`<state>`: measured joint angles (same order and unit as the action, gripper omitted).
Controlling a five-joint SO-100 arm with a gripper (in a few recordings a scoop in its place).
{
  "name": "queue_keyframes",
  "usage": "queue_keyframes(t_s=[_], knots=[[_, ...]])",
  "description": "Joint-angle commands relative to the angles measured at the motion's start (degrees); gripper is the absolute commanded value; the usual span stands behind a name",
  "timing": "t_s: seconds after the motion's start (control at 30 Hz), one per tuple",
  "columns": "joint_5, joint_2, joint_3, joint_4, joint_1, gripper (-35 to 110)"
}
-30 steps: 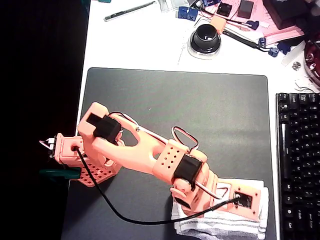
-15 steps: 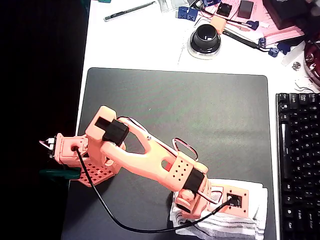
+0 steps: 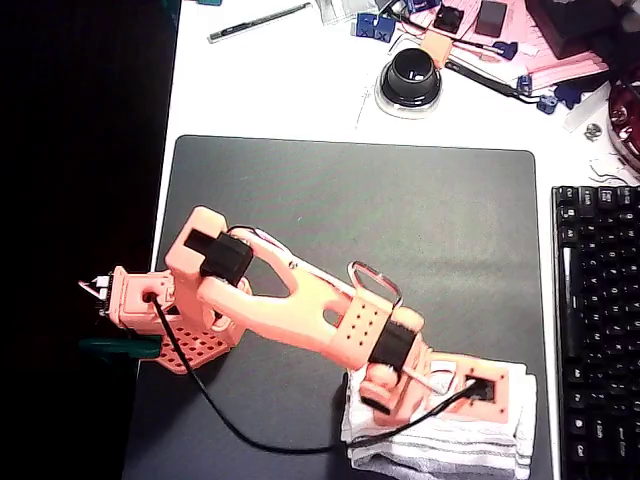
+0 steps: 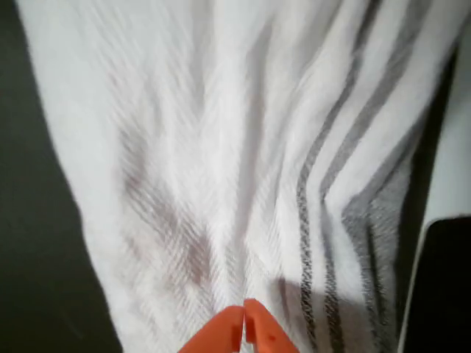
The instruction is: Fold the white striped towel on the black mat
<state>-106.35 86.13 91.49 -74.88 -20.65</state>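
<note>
The overhead view looks straight down from high above the desk (image 3: pixel 270 90), taking in most of the black mat (image 3: pixel 400 220). The wrist view rides just behind the pincer (image 4: pixel 243 327) — pressed close over the white striped towel (image 4: pixel 221 162), the patch both views share.

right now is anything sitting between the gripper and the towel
Nothing visible is. In the wrist view the gripper has its tips together directly over the white striped towel, with only cloth ahead of them. In the overhead view the towel lies on the black mat under the arm's end.
</note>
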Motion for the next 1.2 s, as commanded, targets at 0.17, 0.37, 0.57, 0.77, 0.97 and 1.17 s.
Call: queue_keyframes(t_s=[0.17,0.37,0.57,0.77,0.97,1.17], knots=[[6.3,-14.0,-25.9,-0.4,5.1,1],[8.1,-31.9,-44.6,-3.3,5.5,2],[9.1,-38.6,-45.3,1.7,5.5,3],[9.1,-23.9,-31.0,4.0,6.2,3],[8.2,-5.8,-16.4,3.2,6.2,6],[7.3,10.5,-1.2,5.5,7.2,7]])
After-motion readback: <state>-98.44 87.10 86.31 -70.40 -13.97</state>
